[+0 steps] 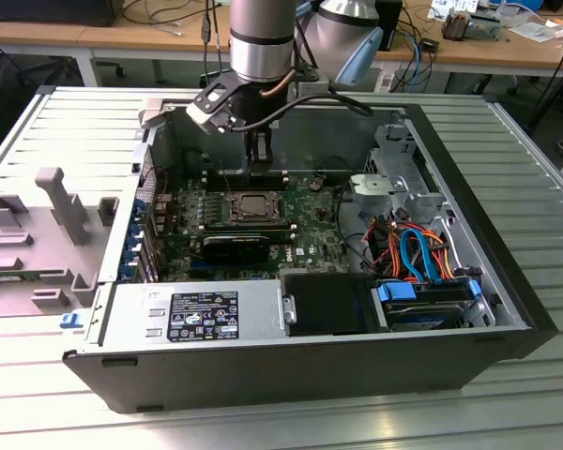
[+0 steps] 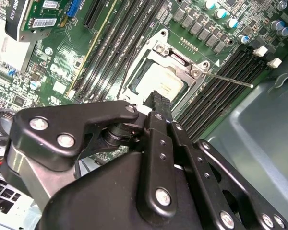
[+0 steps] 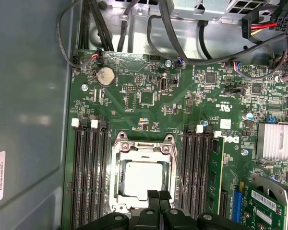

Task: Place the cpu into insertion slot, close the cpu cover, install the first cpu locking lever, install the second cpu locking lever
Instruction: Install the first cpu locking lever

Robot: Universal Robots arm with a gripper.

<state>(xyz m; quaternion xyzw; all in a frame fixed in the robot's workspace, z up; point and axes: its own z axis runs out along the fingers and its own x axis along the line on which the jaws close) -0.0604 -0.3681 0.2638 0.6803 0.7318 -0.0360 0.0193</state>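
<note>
- Cpu point(image 3: 140, 178) sat flat in the insertion slot point(image 1: 235, 208), silver top up, as I saw it in the first wrist view.
- I saw the cpu cover point(image 3: 143, 149) lying down around the chip, its window framing the metal top.
- The end effector point(image 3: 159, 194) hovered just above the socket's edge, fingertips pressed together with nothing between them.
- From the exterior view I got what the wrist views lacked: the whole computer case point(image 1: 291, 366) lying open on the ribbed tabletop point(image 1: 535, 187), with the arm reaching straight down over the socket.
- The second wrist view gave me a thin locking lever point(image 2: 228, 79) sticking out from the socket's corner and across the memory slots point(image 2: 216, 91), not tucked down.
- The first wrist view showed me a round coin battery point(image 3: 104, 75) on the green board, well apart from the socket.
</note>
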